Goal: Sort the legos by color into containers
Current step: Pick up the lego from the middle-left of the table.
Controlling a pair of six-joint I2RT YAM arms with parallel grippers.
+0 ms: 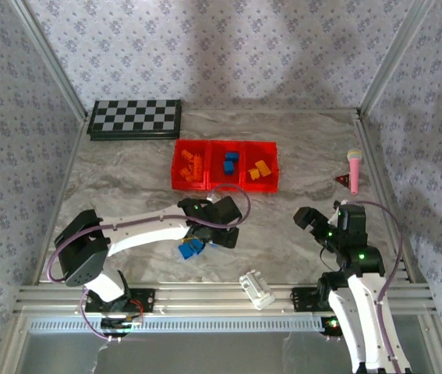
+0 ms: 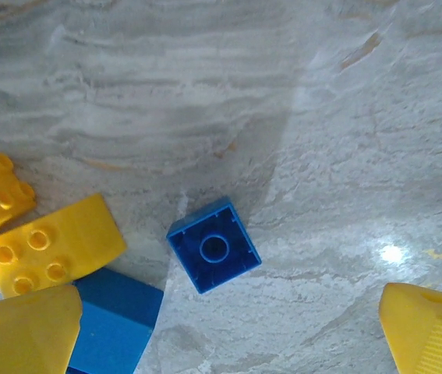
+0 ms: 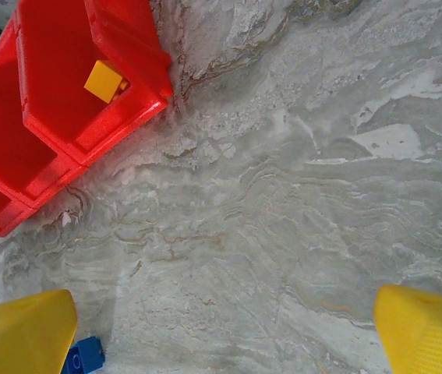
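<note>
From above, we see the red containers in the middle of the surface, with orange legos in the left bin, blue legos in the middle one and yellow legos in the right. The left gripper hangs over loose blue bricks.

In the left wrist view, its fingers are spread wide and empty. A square blue brick lies hollow side up, near studded yellow bricks.

In the right wrist view, the right gripper gapes empty over bare stone, and a yellow brick sits in the nearest bin.
</note>
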